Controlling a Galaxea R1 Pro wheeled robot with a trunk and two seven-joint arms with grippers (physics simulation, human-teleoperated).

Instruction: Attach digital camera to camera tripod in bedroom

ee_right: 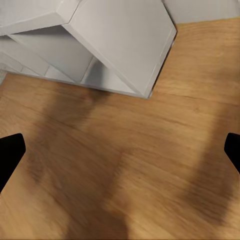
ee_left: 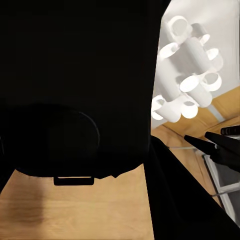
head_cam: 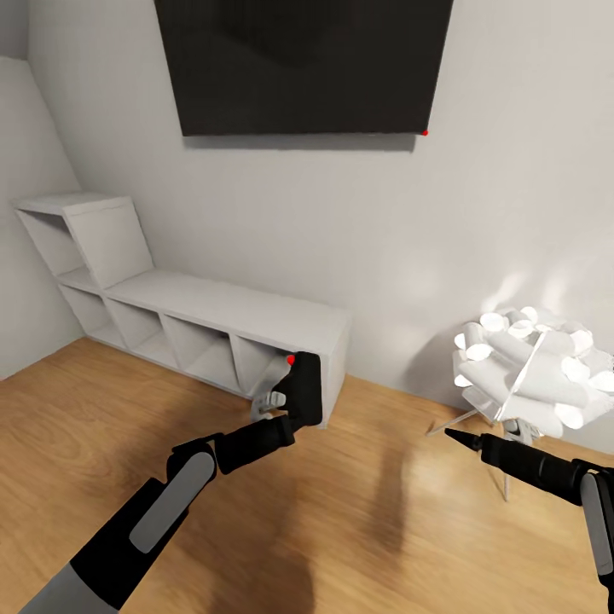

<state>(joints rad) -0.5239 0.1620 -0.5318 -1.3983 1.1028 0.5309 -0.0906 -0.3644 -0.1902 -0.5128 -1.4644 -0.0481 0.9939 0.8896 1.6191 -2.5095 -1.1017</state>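
My left gripper (head_cam: 280, 402) is shut on the digital camera (head_cam: 305, 388), a small black body with a red dot on top, held in the air in front of the low shelf's right end. The camera's dark body (ee_left: 75, 75) blocks most of the left wrist view. My right gripper (head_cam: 452, 437) hangs low at the right above the wood floor, beside the white lamp. In the right wrist view its fingertips (ee_right: 10, 150) stand far apart at the picture's edges, open around nothing. The camera tripod is out of view.
A grey cube shelf (head_cam: 230, 307) runs along the pale wall, stepping up at its left end. A dark flat panel (head_cam: 303, 64) hangs on the wall above. A white lamp (head_cam: 529, 358) on thin splayed legs stands at the right. Light wood floor (head_cam: 358, 512) spreads between my arms.
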